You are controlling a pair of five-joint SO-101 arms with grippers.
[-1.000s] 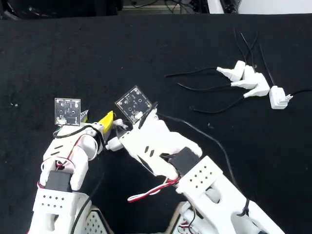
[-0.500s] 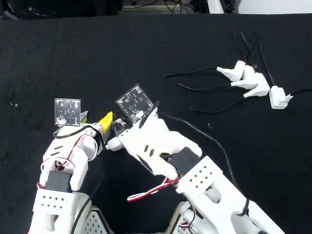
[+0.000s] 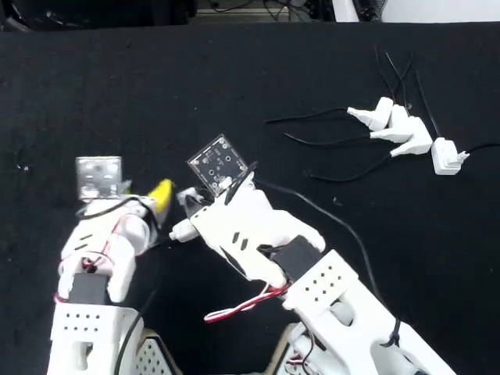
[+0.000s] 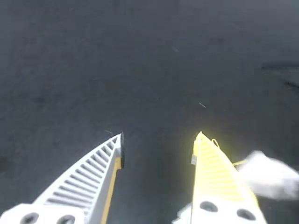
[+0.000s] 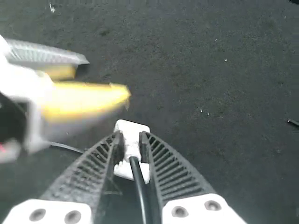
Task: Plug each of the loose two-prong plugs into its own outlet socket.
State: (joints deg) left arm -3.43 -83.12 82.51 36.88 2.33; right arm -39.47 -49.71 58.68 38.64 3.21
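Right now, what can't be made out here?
- Plug prongs: right wrist view, hidden by its body and the right tool.
- Left wrist camera's circuit board: high view, blurred, details unreadable.
- White shape beside the left tool: left wrist view, blurred, cut by the edge.

Three cameras cover my two-arm rig: one overhead, two at the wrists.

My fixed high camera looks down from well above on the black table [image 3: 234, 78], with both arms coming in from its near edge. Each wrist camera rides low and close to the tabletop. The left one faces out along the left pincer [image 4: 160, 137], the right along the right pincer [image 5: 129, 137]. The right wrist view and the overhead both show the left pincer's yellow finger.
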